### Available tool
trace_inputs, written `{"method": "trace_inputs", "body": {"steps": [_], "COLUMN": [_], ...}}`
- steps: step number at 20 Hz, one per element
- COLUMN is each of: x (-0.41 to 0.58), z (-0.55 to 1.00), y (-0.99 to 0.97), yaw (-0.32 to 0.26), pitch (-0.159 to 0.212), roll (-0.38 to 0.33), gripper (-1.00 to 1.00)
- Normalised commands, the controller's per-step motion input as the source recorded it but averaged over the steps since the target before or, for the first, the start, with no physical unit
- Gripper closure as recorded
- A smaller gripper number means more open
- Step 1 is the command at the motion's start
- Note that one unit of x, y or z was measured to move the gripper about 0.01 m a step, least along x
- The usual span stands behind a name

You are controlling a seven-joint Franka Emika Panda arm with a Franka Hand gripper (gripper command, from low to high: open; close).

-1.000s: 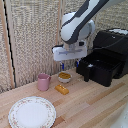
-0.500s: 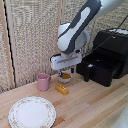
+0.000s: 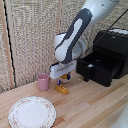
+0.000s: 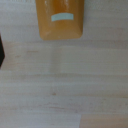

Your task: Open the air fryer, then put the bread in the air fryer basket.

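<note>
The arm bends down, tool (image 3: 63, 80) pointing downward, fingers open.

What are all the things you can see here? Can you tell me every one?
air fryer: one, black, on the table at the exterior view's right
air fryer basket: one, black, pulled out of the fryer
air fryer handle: one, black, on the basket's front
bread: one, golden-yellow, on the table under the gripper
cup: one, pink, beside the bread
plate: one, white with patterned rim, front of the table
table: one, light wood
gripper: one, white with blue-tipped fingers, just above the bread
</note>
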Motion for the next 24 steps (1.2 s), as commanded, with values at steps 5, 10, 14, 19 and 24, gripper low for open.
{"method": "trace_inputs", "body": {"steps": [5, 10, 14, 19, 24], "x": [0.0, 0.013, 0.05, 0.006, 0.0], "z": [-0.23, -0.16, -0.19, -0.21, -0.07], "y": [-0.01, 0.0, 0.0, 0.0, -0.03], "yaw": [0.161, -0.016, -0.046, -0.02, -0.003], "pitch": [-0.09, -0.106, -0.059, -0.006, 0.007], "roll": [0.0, 0.0, 0.0, 0.008, 0.045], "gripper": [-1.0, -1.0, -1.0, -1.0, 1.0]}}
